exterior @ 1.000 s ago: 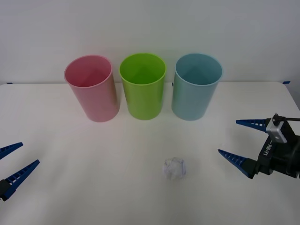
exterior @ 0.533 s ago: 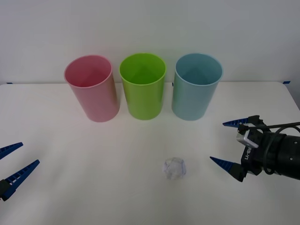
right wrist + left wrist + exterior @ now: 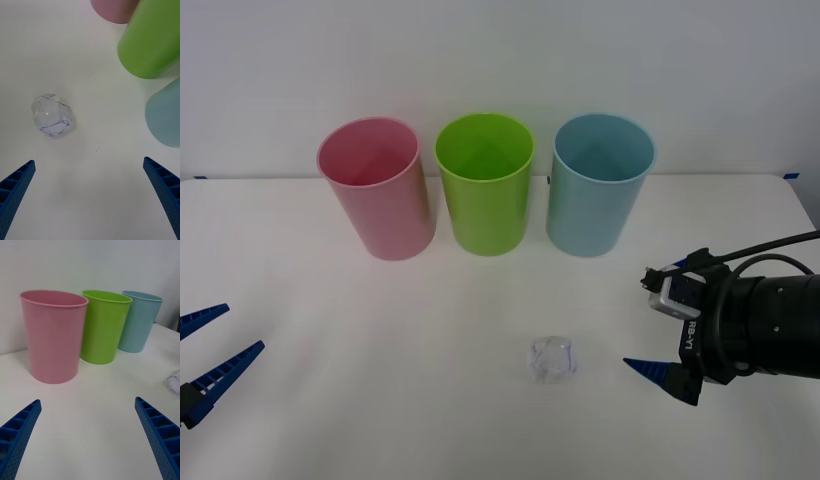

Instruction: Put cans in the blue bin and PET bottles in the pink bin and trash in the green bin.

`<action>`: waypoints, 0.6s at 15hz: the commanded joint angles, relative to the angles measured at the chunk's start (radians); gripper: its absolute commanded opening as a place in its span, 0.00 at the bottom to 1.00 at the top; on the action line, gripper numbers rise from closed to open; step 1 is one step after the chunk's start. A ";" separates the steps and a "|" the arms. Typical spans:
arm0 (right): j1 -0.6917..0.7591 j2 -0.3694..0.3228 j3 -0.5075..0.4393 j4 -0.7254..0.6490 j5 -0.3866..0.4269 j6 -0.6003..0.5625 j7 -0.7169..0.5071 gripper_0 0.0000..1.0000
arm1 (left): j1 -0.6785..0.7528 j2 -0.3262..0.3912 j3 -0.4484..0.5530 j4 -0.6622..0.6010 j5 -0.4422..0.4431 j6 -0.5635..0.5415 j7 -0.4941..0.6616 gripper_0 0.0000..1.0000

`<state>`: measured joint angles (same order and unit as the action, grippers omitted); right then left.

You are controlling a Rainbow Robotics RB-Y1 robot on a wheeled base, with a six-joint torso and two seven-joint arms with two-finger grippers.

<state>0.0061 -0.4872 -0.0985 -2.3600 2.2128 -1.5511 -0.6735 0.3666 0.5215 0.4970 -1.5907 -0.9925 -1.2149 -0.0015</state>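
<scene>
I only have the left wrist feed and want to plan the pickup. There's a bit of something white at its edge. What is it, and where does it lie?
Observer: It is the trash, a crumpled clear-white wad. It lies on the table in front of the gap between the green bin and the blue bin, well apart from both.
Operator: Where's the right end effector?
Observer: The right end effector sits to the wad's right. It is open, with its fingers pointed toward the wad and not touching it.
Operator: Anything in the bins?
Observer: From the front, what shows of their insides looks empty, the pink bin included.
</scene>
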 commanded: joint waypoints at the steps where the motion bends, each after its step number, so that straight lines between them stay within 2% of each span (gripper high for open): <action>1: -0.031 -0.002 0.106 -0.002 0.105 -0.003 -0.086 1.00 | 0.000 0.000 0.000 0.000 0.000 0.000 0.000 0.86; 6: -0.074 -0.001 0.275 0.016 0.246 -0.020 -0.227 1.00 | 0.000 0.000 0.000 0.000 0.000 0.000 0.000 0.85; 9: -0.100 0.018 0.312 0.065 0.263 -0.020 -0.248 1.00 | 0.000 0.000 0.000 0.000 0.000 0.000 0.000 0.86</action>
<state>-0.0887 -0.4777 0.2097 -2.3085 2.4716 -1.5707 -0.9211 0.3666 0.5215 0.4970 -1.5907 -0.9925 -1.2149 -0.0015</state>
